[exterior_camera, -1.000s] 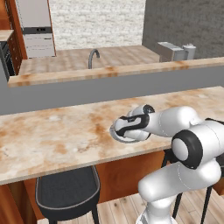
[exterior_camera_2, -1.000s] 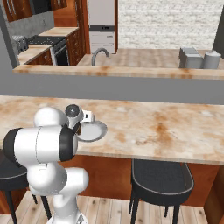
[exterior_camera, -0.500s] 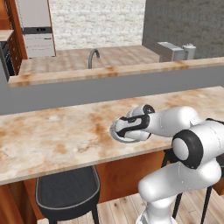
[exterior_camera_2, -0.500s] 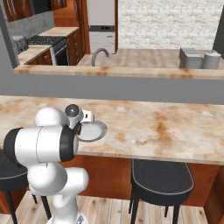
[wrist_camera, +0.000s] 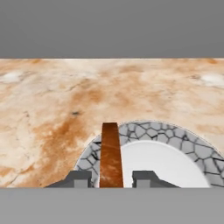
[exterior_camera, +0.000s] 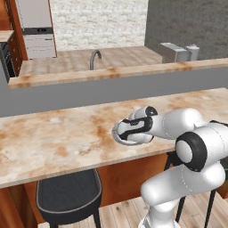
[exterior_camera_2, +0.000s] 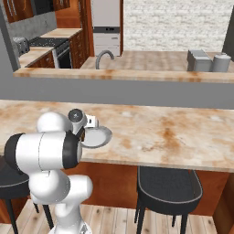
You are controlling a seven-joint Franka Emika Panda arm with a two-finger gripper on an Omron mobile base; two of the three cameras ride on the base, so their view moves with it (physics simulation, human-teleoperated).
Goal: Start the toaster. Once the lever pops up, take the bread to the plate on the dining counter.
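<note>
Bread (wrist_camera: 110, 155): one slice, seen edge-on as a thin upright strip, reddish-brown, just as dark at its top. It stands between the two dark fingertips of the gripper (wrist_camera: 111, 179), over the plate (wrist_camera: 175, 140); gaps show on both sides, jaws slightly spread, contact cannot be told. One plate, white centre, grey mottled rim, on the marbled tabletop (wrist_camera: 52, 100). One toaster (exterior_camera_2: 199, 60) sits on the far kitchen counter.
</note>
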